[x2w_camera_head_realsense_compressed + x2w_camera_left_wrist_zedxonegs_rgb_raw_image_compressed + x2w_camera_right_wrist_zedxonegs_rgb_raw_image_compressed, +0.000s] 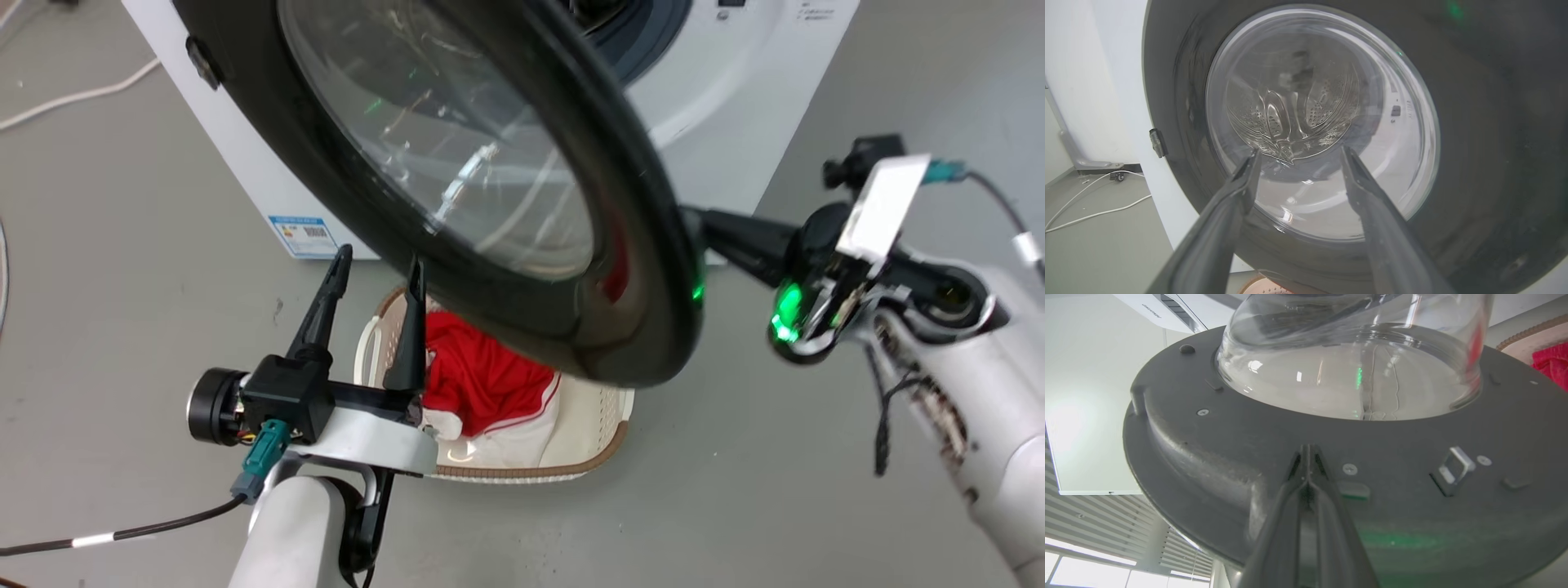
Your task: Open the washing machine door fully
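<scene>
Only partway open, the washing machine door (457, 163) meets my empty, closed right gripper (1306, 453) at three o'clock; more swing remains.

**Markings and print.** No word, brand or number is legible.

(a) White boxy front-loading washing machine (735, 98): low on its front, toward the head view's left, a blue-bordered rectangular label sticker (304, 235) carries a blue header band and a dark code-like patch. Its print is too small to read.

(b) At the top right of the same front: a small dark rectangle (731, 3) and two short lines of grey print (810, 10), both illegible.

(c) Right wrist view: a short dark word (1151, 307) on a white slanted panel (1137, 299), blurred.

(d) Left wrist view: tiny dark marks (1395, 111) seen through the clear glass window of the large round glossy black door (1474, 143), unreadable.
</scene>
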Robot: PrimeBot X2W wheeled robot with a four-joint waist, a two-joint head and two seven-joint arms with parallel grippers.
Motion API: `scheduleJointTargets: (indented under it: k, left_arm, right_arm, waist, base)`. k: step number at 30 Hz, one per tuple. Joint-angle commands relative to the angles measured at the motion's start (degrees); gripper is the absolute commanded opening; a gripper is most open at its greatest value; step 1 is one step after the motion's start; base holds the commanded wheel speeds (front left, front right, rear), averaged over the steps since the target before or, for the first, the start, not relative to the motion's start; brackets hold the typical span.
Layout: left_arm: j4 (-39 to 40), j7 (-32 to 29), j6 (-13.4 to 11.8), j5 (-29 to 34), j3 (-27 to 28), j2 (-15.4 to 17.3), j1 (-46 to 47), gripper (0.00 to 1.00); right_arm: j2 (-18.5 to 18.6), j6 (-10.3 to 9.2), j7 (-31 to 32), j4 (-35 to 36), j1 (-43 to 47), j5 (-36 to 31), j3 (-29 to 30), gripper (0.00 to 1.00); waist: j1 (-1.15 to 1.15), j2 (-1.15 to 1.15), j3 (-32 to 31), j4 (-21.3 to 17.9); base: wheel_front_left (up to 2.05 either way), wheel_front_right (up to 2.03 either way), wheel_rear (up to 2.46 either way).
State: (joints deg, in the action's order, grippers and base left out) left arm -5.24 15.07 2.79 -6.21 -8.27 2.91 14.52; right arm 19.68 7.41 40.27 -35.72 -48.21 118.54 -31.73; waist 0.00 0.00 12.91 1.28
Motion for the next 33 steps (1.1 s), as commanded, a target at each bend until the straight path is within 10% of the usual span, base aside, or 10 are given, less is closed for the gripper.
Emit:
scheduleJointTargets:
  k: [1, 18, 33]
  left_arm:
    - [-0.28, 0.15, -0.09, 0.22, -0.05, -0.04, -0.59, 1.00]
    - [-1.78, 0.15, -0.97, -0.58, -0.46, -0.04, -3.59, 1.00]
    - [-2.48, 0.15, -1.57, -1.13, 0.20, -0.05, -5.48, 1.00]
  right_arm:
    - [-1.12, 0.14, -0.17, 1.29, 2.04, 0.53, -0.48, 0.00]
    - [-6.07, 0.14, -5.59, 9.48, 13.34, -2.01, -0.78, 0.00]
    - [-5.41, 0.14, -39.03, 15.03, 25.50, -21.23, 11.60, 0.00]
  waist:
    - [0.00, 0.00, -1.52, -0.67]
    - [0.00, 0.00, -6.26, -1.44]
    - [0.00, 0.00, -8.64, -2.25]
  base:
    - [0.00, 0.00, 0.00]
    - [0.00, 0.00, 0.00]
    - [0.00, 0.00, 0.00]
